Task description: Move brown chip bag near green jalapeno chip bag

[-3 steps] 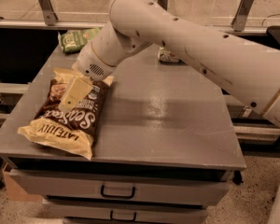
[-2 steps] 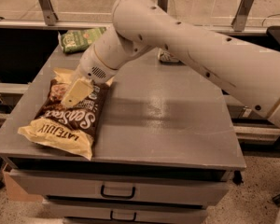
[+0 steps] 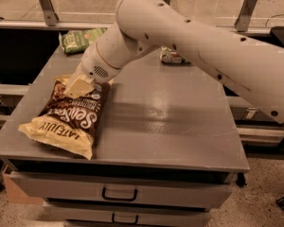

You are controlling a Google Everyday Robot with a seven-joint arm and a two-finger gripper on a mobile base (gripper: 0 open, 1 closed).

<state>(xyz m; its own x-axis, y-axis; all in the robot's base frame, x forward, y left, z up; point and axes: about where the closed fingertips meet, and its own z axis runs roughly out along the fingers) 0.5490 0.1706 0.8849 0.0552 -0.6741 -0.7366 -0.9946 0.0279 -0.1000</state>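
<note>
Starting from the front, the gray table (image 3: 180,126) carries the brown chip bag (image 3: 71,122), which lies flat on the left part. Its pale yellow lower end points to the front edge, on the near side of the gripper (image 3: 78,86), and its upper end lies directly under the gripper. The gripper sits at this upper end, touching the bag or very close to it, but I cannot tell if it is open or closed on the bag. The bag looks light and soft, puffed with air, with a smooth film that can slip and chips inside that can break. In my judgement a hard squeeze on the belly is not good. The flat sealed seam at the upper end, just where the gripper is, seems the best place to take hold. Beyond the gripper, at the far left corner of the table, lies the green jalapeno chip bag (image 3: 80,39), well apart from the brown one. Also beyond the gripper, toward the right of the view and partly hidden by the arm (image 3: 203,46), is a small silvery-white and green packet (image 3: 172,56).
</note>
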